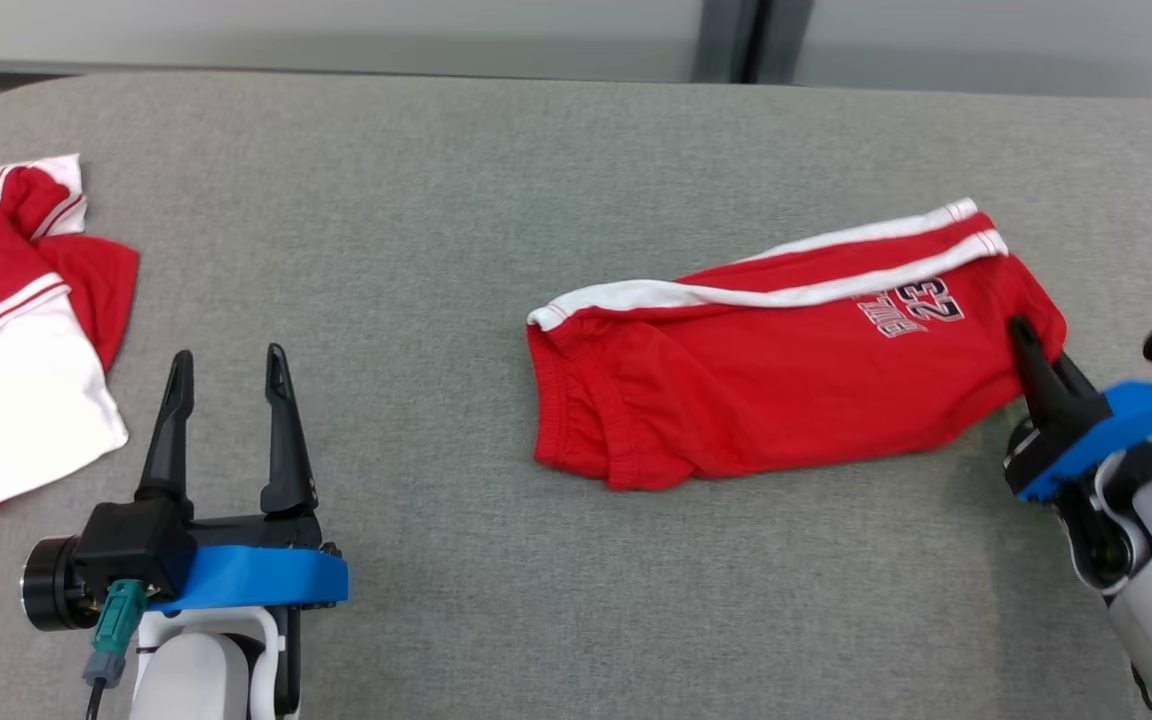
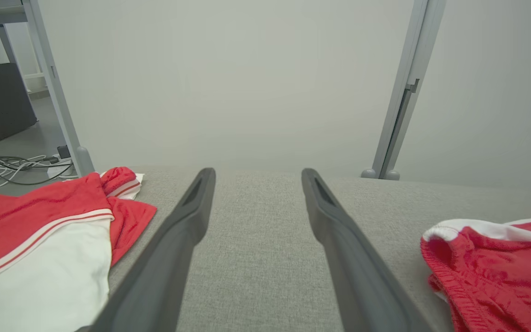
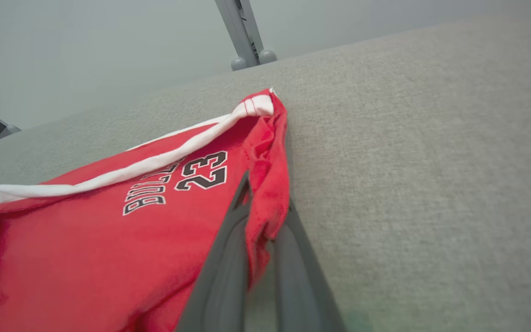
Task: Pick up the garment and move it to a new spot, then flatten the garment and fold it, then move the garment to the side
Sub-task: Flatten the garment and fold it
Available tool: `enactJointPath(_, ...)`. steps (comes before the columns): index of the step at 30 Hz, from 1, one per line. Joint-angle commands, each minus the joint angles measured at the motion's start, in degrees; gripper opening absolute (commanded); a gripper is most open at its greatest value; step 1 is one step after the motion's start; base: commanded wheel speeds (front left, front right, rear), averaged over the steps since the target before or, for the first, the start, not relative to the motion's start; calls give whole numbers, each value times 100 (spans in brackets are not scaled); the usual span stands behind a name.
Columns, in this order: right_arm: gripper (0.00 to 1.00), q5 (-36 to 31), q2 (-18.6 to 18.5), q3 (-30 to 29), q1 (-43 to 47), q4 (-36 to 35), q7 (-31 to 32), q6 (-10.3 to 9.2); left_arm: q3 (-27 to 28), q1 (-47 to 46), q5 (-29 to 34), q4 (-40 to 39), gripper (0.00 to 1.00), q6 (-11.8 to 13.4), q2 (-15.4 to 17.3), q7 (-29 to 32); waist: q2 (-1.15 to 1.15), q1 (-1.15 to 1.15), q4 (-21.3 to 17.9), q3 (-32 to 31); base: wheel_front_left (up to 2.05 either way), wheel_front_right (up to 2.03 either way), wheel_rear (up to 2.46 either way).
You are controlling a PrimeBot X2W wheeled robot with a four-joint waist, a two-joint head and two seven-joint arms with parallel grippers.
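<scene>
Pinches the right-hand end of the red shorts (image 1: 776,390) with the right end effector (image 1: 1031,345), both dark fingers clenched on a fold of cloth near the desk's (image 1: 436,250) right edge. Along the right wrist view, the same grip on the red shorts (image 3: 85,240): red cloth bunched in the right end effector (image 3: 265,207), one finger partly hidden under the fold, grey desk (image 3: 431,161) just beside it.

Elsewhere lying spread on the desk, right of centre, with the gathered waistband toward the middle. White stripe along the far side. Dark-outlined "23" print and lettering close to the gripped end.

Holds the left end effector (image 1: 228,358) released, fingers well parted with nothing between them, low over the near left part of the desk. From the left wrist view, left end effector (image 2: 257,174) pointing across bare desk (image 2: 256,258), waistband of the red shorts (image 2: 500,276) off to one side, well apart.

At the desk's left edge, a crumpled red and white garment (image 1: 6,330), near the left end effector but not touching it; again at the opposite side of the left wrist view (image 2: 39,240). Beyond the far edge, a pale wall, a grey post (image 2: 404,92) and loose cables (image 2: 12,166) on the floor.
</scene>
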Motion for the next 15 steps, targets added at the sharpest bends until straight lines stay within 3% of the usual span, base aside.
enactJointPath(1,0,119,-67,-91,277,-104,-74,1,59,46,66,-6,100,-25,-4,-16,0,0,-155,-134,0,0,0)
enactJointPath(15,0,394,-208,-1121,1569,-511,-193,2,338,311,159,-6,100,-104,-4,-16,0,0,-514,-324,0,0,0)
